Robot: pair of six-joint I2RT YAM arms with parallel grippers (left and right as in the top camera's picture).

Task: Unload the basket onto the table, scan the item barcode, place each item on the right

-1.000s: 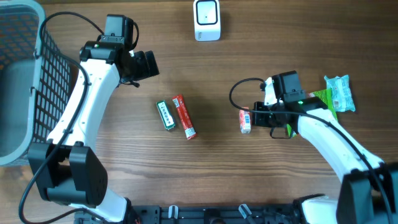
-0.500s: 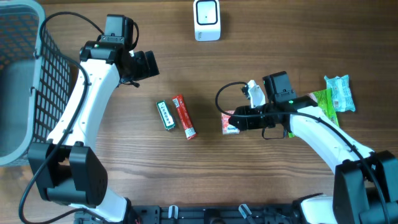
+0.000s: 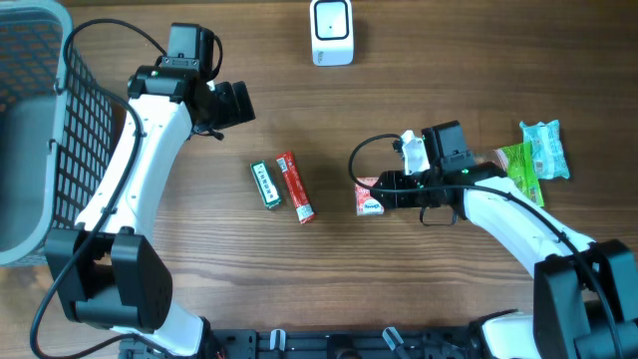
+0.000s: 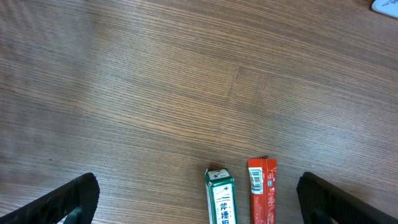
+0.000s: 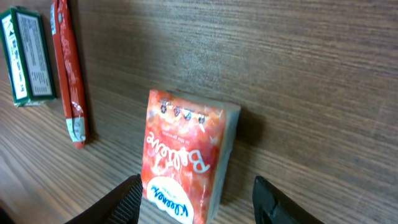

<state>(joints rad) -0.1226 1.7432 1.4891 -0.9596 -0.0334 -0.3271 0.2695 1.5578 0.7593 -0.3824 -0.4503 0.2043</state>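
Packet [image 5: 186,149] (red) on table near right end effector [image 5: 198,194]

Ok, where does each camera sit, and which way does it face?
Overhead: fixed above the brown wooden table, looking straight down; the white left arm and right arm show.
Left wrist: on the left arm, looking down at the table; the left gripper shows black fingertips in the bottom corners.
Right wrist: on the right arm, low, facing the red-orange tissue pack beyond the right gripper fingertips.
Shared: the small green box and red stick packet appear in all three.
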